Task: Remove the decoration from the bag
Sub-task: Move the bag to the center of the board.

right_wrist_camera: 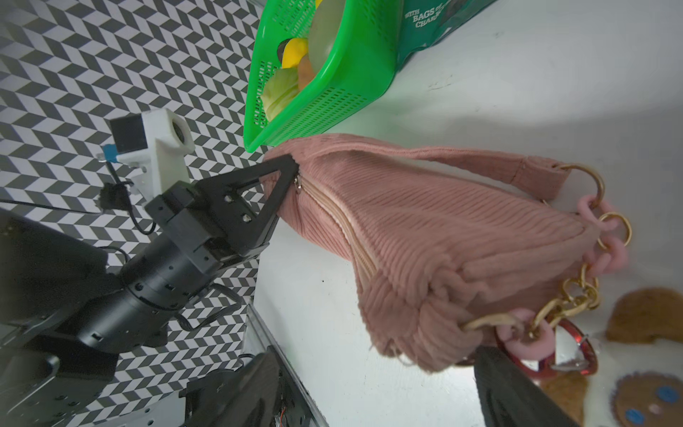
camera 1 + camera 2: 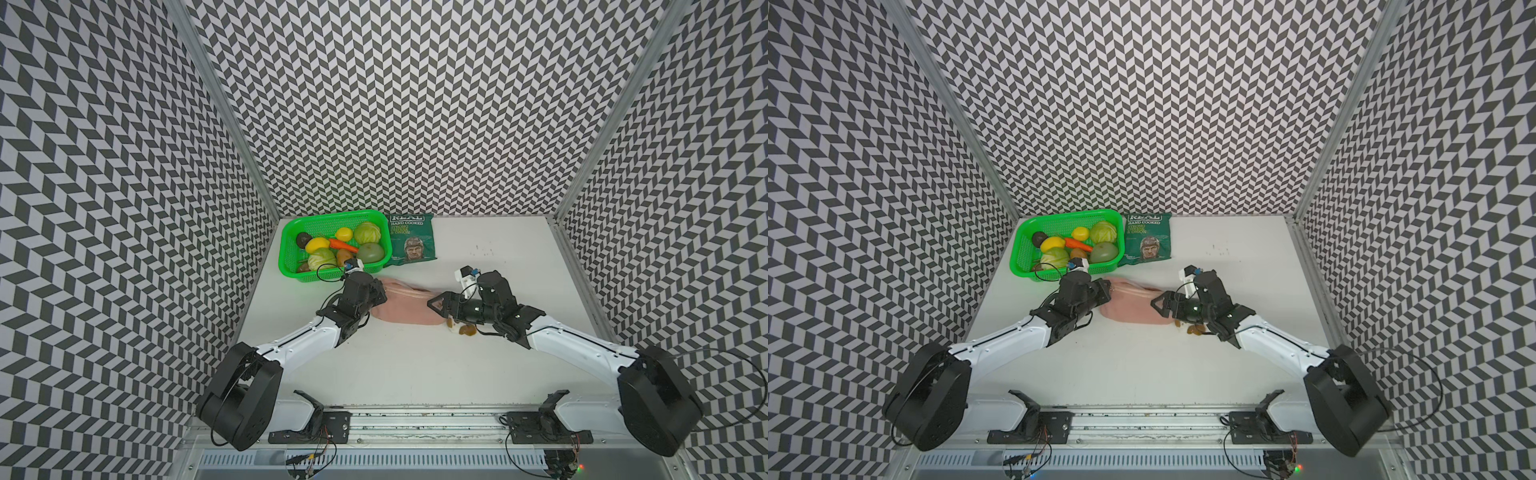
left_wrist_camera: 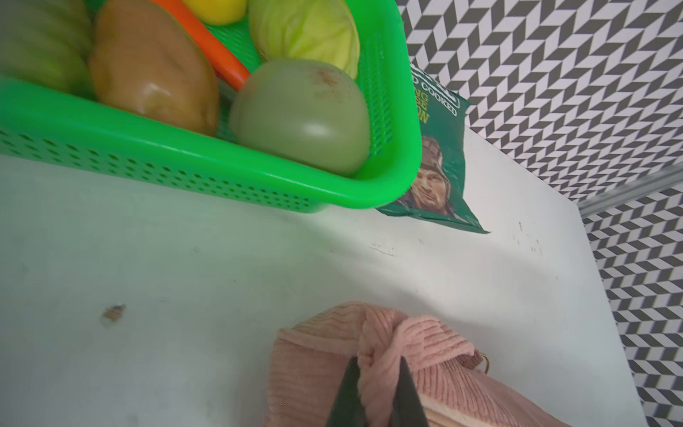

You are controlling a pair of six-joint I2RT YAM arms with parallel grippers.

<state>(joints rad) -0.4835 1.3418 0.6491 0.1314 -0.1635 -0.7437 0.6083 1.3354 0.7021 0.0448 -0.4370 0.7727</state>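
My left gripper is closed on the soft pink ribbed-fabric bag. In the left wrist view its two dark fingertips pinch a fold of the cloth at the end of the bag that points to my left arm. In the right wrist view this same gripper bites the corner just beside the zipper pull.

The bag is held up over the white table, between my two arms, in front of the green plastic basket with toy vegetables and the dark green crisp packet.

My right gripper hangs over the other end of the bag with its jaws wide apart and nothing clamped between them. In the right wrist view both its dark fingers show.

The small plush decoration, white with brown patches, is at this end of the bag. In both top views it is partly under the body of my right gripper, on the side toward my base and behind the fingertips. In the right wrist view the decoration is just beside the right-hand finger. Its red metal clasp sits at the links of the gold and pink chain, which hangs from the end of the bag.
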